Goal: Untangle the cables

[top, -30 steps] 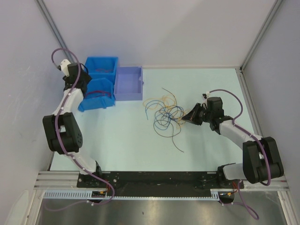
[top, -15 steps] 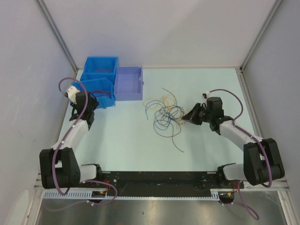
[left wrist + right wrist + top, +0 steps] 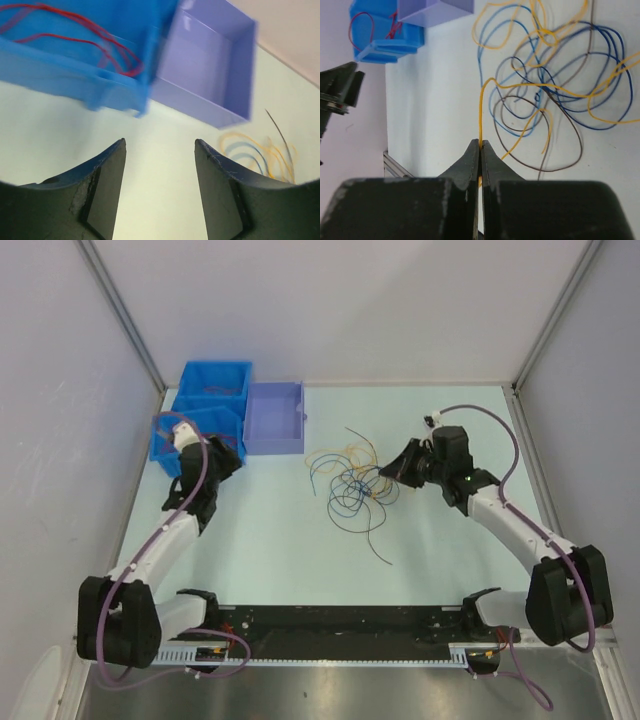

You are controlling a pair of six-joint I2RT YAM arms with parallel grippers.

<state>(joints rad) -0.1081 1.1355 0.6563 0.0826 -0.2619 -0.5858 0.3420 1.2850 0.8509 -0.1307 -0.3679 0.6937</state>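
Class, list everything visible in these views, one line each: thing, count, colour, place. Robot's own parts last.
blue bins: two, blue, table's far left
red cables: a few, red, inside the blue bins
purple bin: one, lilac, beside the blue bins
cable tangle: several strands, yellow, blue, dark brown, mid-table
yellow cable: one, yellow, from the tangle into the right gripper
table: one, pale green, under everything
left gripper: one, black, open and empty, by the blue bins
right gripper: one, black, shut on the yellow cable
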